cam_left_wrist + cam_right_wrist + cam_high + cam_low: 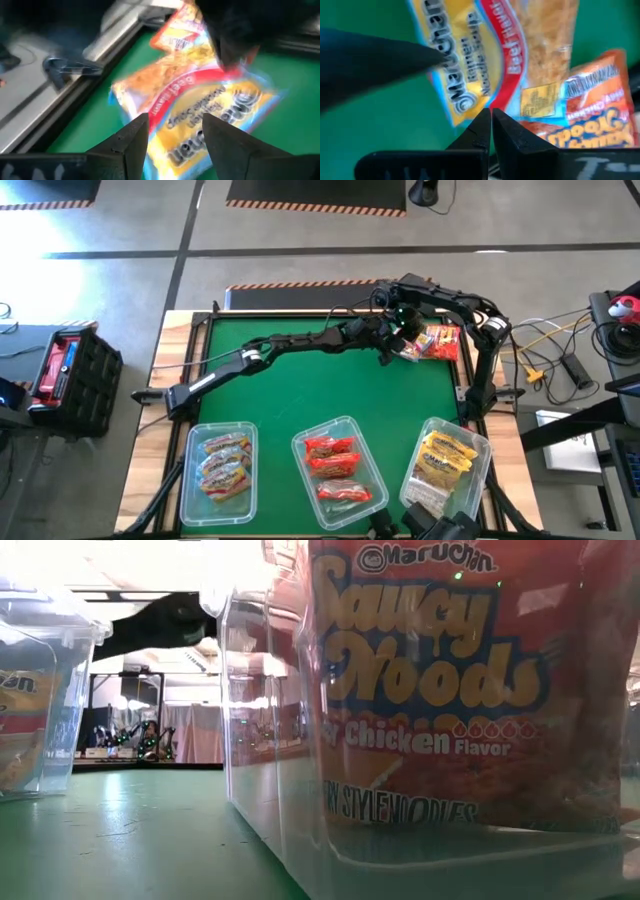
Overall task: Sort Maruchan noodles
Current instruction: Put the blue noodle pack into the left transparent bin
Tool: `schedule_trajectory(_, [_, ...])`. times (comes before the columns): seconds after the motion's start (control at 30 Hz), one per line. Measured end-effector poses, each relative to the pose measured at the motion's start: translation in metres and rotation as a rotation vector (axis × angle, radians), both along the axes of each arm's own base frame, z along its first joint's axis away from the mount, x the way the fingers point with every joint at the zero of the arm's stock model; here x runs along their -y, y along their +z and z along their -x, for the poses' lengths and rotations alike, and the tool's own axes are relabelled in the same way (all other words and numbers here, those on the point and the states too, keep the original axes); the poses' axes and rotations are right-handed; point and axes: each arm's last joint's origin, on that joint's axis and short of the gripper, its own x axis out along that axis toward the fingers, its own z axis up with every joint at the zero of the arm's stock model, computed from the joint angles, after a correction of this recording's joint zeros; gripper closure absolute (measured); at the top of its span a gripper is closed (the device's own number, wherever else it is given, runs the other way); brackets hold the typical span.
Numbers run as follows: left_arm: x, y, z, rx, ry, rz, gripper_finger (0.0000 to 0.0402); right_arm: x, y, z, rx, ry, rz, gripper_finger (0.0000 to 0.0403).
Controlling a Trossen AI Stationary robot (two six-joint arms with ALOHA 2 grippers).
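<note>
Jaws of the left gripper [172, 137] stand parted astride the near end of a yellow, crinkly plastic Maruchan packet [200, 107] by the green worktop's [300, 395] far right corner, its long axis running ahead of them; the right gripper [491, 127], closed and empty, hangs just beside.

A green-topped table [300, 395] with a pale wooden border carries three clear plastic bins along its near edge. The middle bin [340, 470], holding red packets [332, 465], serves as the marker: to its left stands a bin [218, 472] of orange-pink packets, to its right a bin [445, 465] of yellow packets. Well beyond the middle bin, toward the far right corner, a few loose noodle packets [432, 343] lie directly on the green surface.
</note>
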Motion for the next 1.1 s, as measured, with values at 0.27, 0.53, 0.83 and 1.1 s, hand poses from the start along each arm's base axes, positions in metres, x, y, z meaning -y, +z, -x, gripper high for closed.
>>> schedule_trajectory(0.27, [-0.002, 0.01, 0.003, -0.014, 0.084, -0.011, 0.0251, -0.001, 0.01, 0.003, 0.006, 0.015, 0.021, 0.0394])
schedule_trajectory(0.53, [-0.002, 0.011, 0.006, -0.094, 0.105, 0.047, 0.0264, 0.0, 0.029, 0.002, 0.047, -0.013, 0.091, 0.0394])
schedule_trajectory(0.83, [0.0, 0.011, 0.009, -0.105, 0.134, 0.133, 0.0281, -0.003, 0.039, 0.004, 0.069, -0.033, 0.115, 0.0394])
schedule_trajectory(1.1, [-0.001, 0.014, 0.008, -0.007, 0.213, 0.311, 0.0304, -0.003, 0.039, 0.004, 0.066, -0.046, 0.122, 0.0394])
